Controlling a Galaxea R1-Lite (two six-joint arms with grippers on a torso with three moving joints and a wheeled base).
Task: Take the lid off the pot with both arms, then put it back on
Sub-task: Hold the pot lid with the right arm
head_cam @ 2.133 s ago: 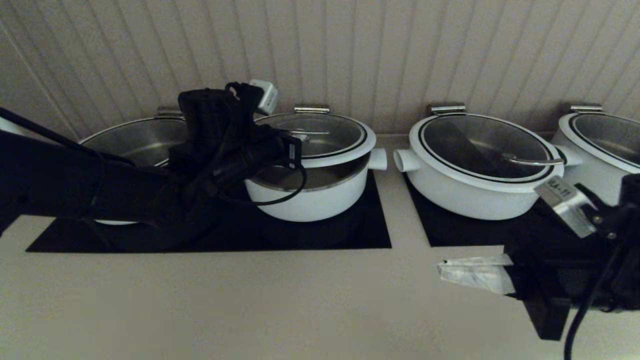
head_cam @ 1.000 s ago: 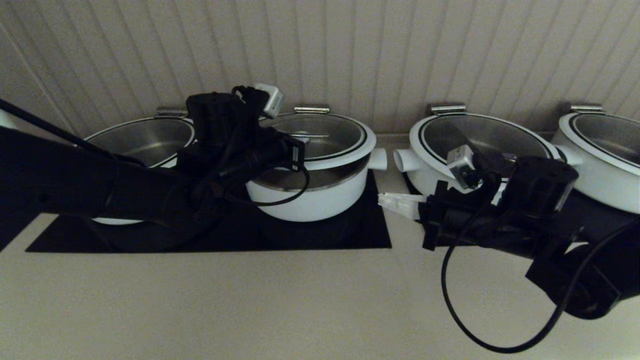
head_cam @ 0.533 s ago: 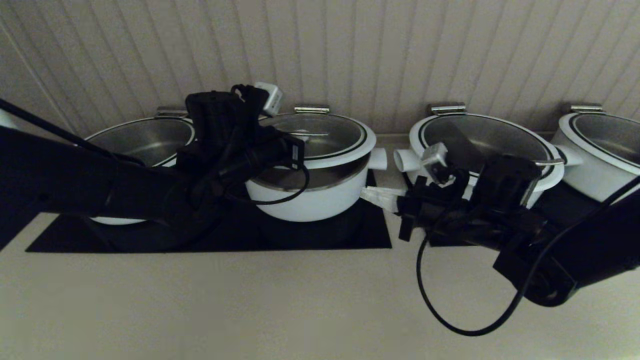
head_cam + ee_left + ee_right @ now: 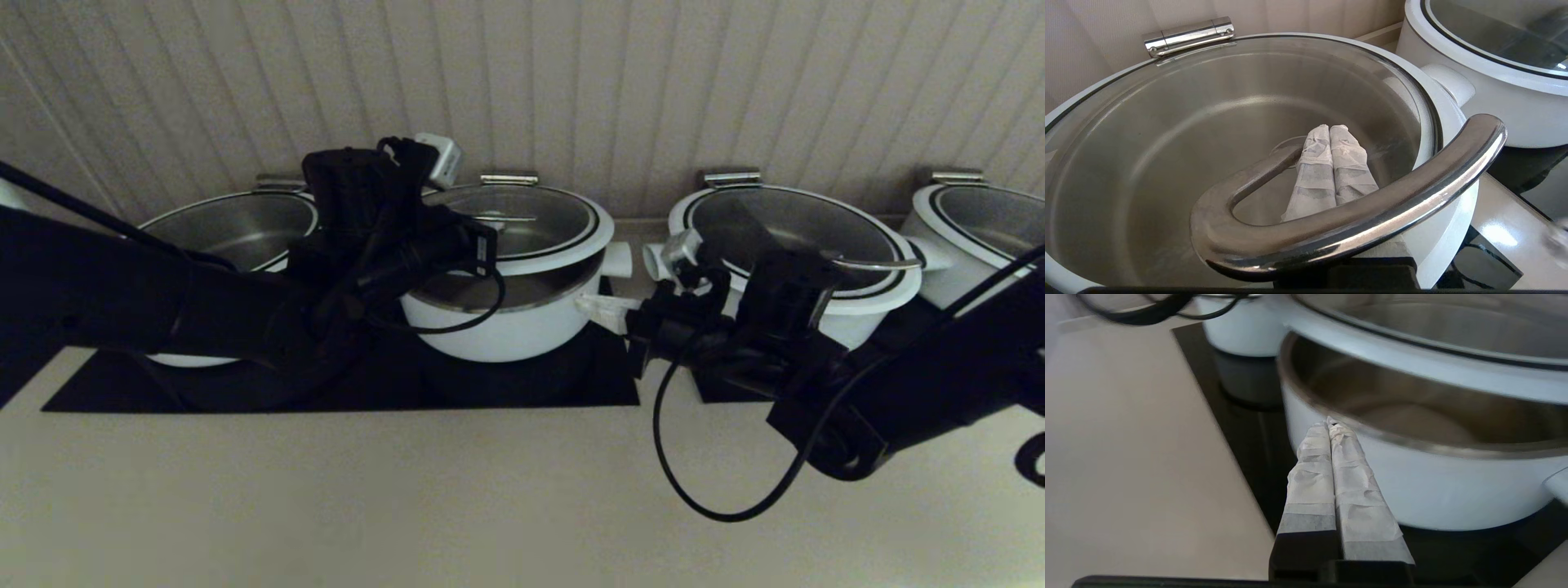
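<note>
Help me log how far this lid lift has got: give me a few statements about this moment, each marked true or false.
1. The lid lies flat and closed on the pot. False: its front edge is raised, and the gap shows the pot's steel interior.
2. The left gripper has its fingers pressed together under the lid's steel bar handle. True.
3. The right gripper is spread wide open. False: its fingers are closed together.
4. The right gripper's tips are at the pot's rim, below the raised lid. True.
5. The wider pot on the right is uncovered. False: its glass lid is on.
</note>
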